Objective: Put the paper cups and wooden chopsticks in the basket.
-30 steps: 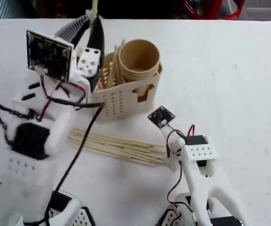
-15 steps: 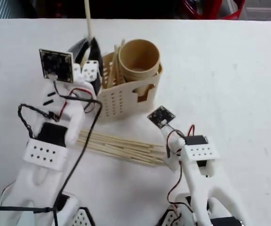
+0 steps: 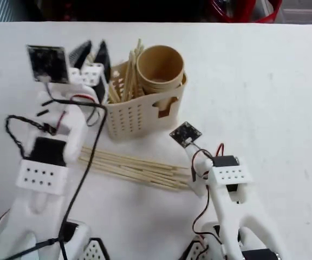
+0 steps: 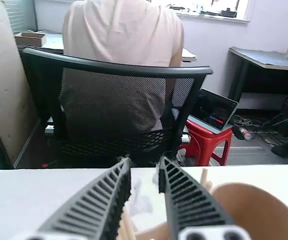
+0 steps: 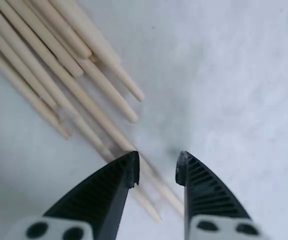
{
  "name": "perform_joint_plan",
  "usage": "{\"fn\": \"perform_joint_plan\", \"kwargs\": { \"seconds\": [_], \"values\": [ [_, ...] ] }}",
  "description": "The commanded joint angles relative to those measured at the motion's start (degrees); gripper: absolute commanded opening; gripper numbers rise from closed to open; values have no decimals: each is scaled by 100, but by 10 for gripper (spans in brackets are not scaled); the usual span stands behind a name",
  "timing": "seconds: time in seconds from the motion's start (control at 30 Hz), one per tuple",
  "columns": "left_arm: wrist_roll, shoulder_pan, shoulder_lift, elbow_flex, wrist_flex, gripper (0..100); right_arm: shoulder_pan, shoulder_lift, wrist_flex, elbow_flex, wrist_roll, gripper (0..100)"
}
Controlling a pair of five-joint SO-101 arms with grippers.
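Nearest, the right gripper [image 5: 156, 167] hangs low over the table [image 3: 264, 97]. Its jaws are parted and empty above the tips of the loose chopsticks [image 3: 134, 168], apparently lined up to pinch one. That bundle lies flat in front of the basket [image 3: 140, 116], not yet put away. Inside the basket stand stacked paper cups [image 3: 160, 67], with upright chopsticks [image 3: 124, 76] leaning beside them, propped by the wall. Farthest, the left gripper [image 3: 91, 52] sits just beside the basket, on the side away from the cups, jaws slightly apart and holding nothing.
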Motion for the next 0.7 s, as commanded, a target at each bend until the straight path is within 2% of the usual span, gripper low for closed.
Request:
{"fn": "perform_joint_plan", "kwargs": {
  "seconds": [0.0,0.13,0.23,0.37,0.5,0.67],
  "values": [
    [607,-866,-84,-1196,1090,105,22,22,-101,0,26,138],
    [976,-1675,31,-1565,2075,108,13,22,-92,-167,62,138],
    [976,-2105,523,-1512,2391,108,13,22,-57,-484,62,137],
    [967,-2273,1815,-1530,2936,109,-180,75,532,-1275,9,139],
    [800,-2290,3266,-1793,3279,109,-804,75,1569,-2462,-255,141],
    [308,-2396,4664,-2189,3499,109,-2062,84,2202,-3446,-299,141]
  ]
}}
